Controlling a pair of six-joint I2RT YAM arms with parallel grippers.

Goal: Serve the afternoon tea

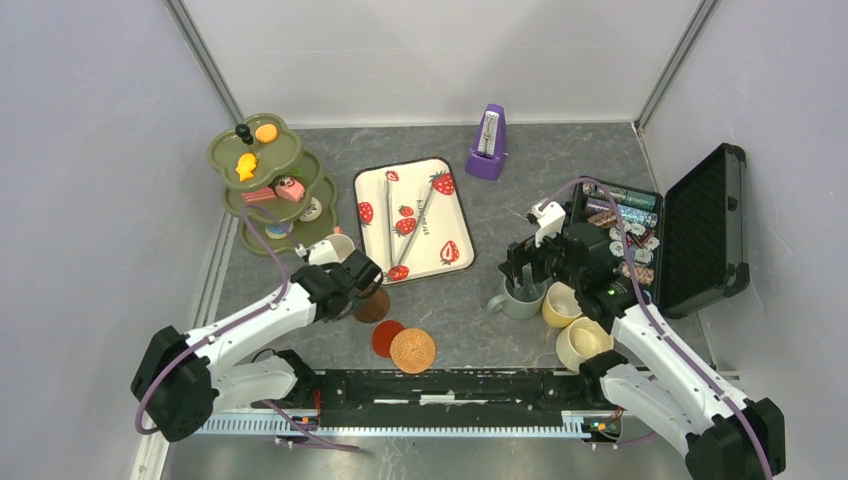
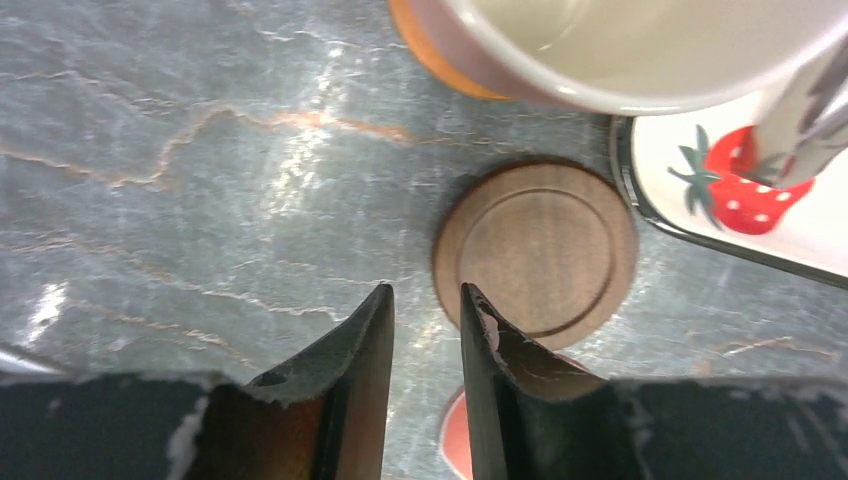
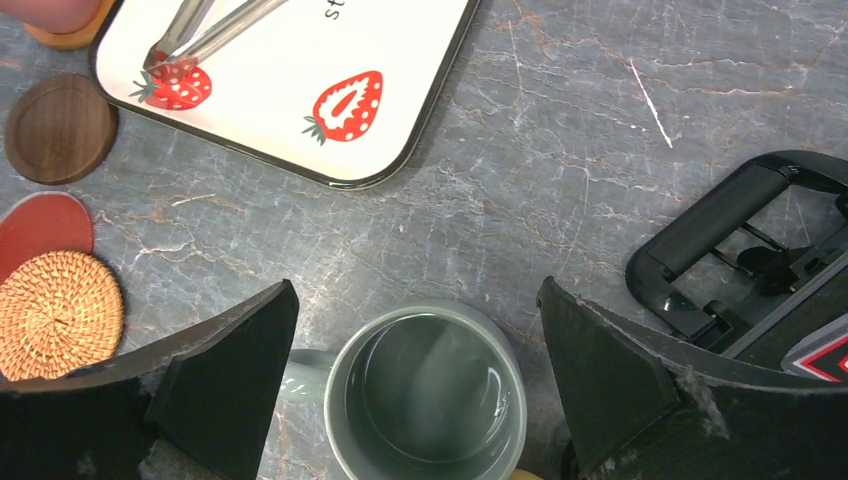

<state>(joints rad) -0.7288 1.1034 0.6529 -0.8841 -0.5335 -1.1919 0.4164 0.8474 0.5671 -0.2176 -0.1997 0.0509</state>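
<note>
My left gripper (image 1: 366,284) (image 2: 425,296) hangs low over the table with its jaws a narrow gap apart and nothing between them. A round brown wooden coaster (image 2: 537,248) (image 1: 373,307) lies just right of its tips. The pink mug (image 2: 620,50) (image 1: 336,247) stands on another coaster beyond it. My right gripper (image 1: 524,270) (image 3: 417,290) is wide open above the grey-green mug (image 3: 430,392) (image 1: 520,298), not touching it. The yellow mug (image 1: 560,304) and cream mug (image 1: 583,342) stand beside it. The olive-green tiered stand (image 1: 262,182) at back left holds small items.
A red coaster (image 1: 386,337) and a woven coaster (image 1: 413,350) lie near the front. A strawberry-print tray (image 1: 430,225) with tongs sits mid-table. The purple metronome (image 1: 487,144) stands at the back. The open black case (image 1: 700,225) of poker chips is at the right, close to the mugs.
</note>
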